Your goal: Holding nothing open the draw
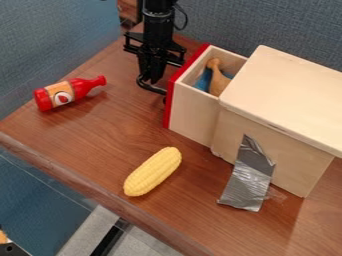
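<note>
Blue-grey fabric-textured panels [267,22] stand behind a wood-grained brown counter [100,145]. On it, the drawer [194,112] juts open from its wooden cabinet [287,95], red front facing upper left, side wall slanting down rightward. Beside that front hangs the gripper [152,80], open or closed I cannot tell.

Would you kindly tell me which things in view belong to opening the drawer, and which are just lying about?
For the job:
- drawer, standing open
- box it slides in
- gripper, by the drawer's red front

Just there:
- red bottle
- corn
- tape, stuck on the box
- brown toy and something blue, inside the drawer
</note>
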{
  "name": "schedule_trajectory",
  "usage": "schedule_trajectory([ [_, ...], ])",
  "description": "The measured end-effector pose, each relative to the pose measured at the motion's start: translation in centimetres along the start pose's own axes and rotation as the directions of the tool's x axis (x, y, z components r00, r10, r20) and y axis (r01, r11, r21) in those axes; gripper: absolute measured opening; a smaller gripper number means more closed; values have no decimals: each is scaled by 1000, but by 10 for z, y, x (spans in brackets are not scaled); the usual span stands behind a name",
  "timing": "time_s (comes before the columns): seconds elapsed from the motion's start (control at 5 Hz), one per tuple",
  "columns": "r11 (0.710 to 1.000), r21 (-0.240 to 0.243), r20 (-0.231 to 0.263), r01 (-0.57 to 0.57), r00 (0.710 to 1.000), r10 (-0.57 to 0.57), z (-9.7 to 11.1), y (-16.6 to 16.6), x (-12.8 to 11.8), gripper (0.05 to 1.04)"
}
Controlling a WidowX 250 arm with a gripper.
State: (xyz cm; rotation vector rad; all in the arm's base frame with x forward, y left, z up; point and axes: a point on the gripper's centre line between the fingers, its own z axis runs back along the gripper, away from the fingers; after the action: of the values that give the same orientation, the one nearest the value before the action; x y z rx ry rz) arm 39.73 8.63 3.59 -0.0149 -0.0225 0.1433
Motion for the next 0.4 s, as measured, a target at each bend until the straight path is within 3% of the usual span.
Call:
schedule_trajectory([
  [0.4,1000,11,2,4,1000,-4,-3,5,6,137],
])
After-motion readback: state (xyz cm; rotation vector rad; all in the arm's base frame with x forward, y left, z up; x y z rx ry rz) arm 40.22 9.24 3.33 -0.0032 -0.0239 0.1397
